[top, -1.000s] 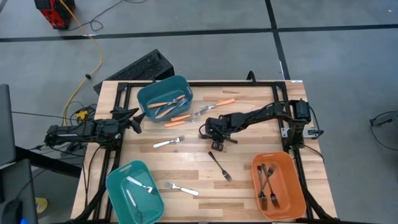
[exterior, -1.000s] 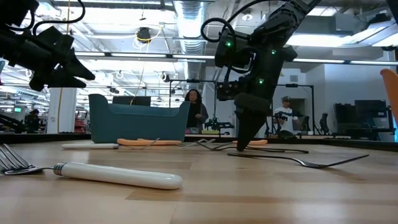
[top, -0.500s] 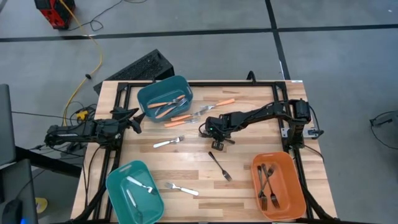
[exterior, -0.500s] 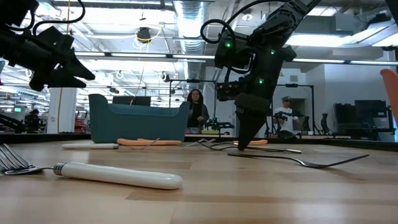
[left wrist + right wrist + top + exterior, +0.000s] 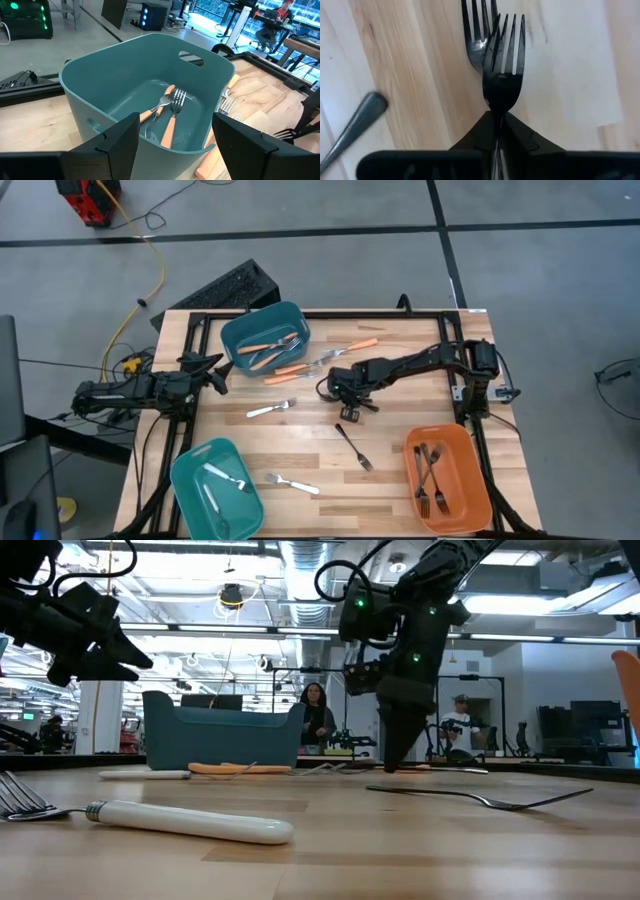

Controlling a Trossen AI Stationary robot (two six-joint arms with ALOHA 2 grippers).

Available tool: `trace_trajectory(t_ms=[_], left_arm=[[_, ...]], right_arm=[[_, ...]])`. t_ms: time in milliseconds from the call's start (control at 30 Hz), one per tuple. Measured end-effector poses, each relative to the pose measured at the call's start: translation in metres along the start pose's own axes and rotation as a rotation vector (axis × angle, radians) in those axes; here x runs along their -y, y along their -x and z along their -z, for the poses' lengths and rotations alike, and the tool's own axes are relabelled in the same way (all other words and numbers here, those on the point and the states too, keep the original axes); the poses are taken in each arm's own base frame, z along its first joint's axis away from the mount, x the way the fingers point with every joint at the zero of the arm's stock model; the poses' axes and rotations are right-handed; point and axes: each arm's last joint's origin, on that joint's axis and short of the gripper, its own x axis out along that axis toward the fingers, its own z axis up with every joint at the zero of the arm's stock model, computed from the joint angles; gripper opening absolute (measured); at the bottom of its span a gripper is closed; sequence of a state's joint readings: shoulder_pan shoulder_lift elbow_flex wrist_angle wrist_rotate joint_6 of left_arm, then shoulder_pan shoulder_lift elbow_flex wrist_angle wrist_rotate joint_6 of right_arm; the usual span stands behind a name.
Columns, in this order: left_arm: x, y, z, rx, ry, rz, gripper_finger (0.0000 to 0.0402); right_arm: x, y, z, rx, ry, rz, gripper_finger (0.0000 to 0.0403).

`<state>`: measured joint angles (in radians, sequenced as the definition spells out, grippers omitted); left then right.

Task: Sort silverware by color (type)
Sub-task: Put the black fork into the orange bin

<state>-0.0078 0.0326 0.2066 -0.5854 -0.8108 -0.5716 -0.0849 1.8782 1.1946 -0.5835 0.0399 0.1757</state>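
Observation:
My right gripper (image 5: 337, 392) (image 5: 498, 120) stands mid-table, pointing steeply down, shut on a black fork (image 5: 501, 65). Under its tines a second fork (image 5: 474, 35) lies on the wood. Another black fork (image 5: 353, 447) lies nearer the front. Orange-handled forks (image 5: 355, 345) (image 5: 290, 375) and white forks (image 5: 270, 409) (image 5: 292, 483) lie loose on the table. My left gripper (image 5: 215, 372) (image 5: 175, 150) waits open at the left edge, facing the far teal bin (image 5: 130, 95). My right gripper pinches the black fork between its two fingers at the neck (image 5: 497, 107), just behind the tines. The fingers come from above, slanting. The fork sticks out about level from the fingertips (image 5: 450, 770), just above the table top.
The far teal bin (image 5: 265, 335) holds orange-handled forks. A near-left teal bin (image 5: 215, 480) holds white forks, and an orange bin (image 5: 447, 478) at the near right holds black ones. People show in the room behind the table.
My right gripper has risen a little, and the black fork has come up off the table with it, staying about level.

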Motion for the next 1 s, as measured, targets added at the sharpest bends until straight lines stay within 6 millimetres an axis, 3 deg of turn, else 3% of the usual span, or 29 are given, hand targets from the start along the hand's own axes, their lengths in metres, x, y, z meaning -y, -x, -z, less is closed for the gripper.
trace_trajectory(t_ms=[300,700,1000], left_arm=[[0.000,0.000,0.000,-0.003,-0.008,0.001,0.0235],[0.000,0.000,0.000,-0.010,-0.006,0.015,0.0235],[0.000,0.000,0.000,-0.009,-0.007,0.012,0.0235]], right_arm=[[0.000,0.001,-0.002,0.012,0.025,-0.003,0.0076],[0.002,0.002,-0.004,0.021,0.016,-0.031,0.0217],[0.014,0.002,-0.009,0.058,-0.019,0.043,0.0215]])
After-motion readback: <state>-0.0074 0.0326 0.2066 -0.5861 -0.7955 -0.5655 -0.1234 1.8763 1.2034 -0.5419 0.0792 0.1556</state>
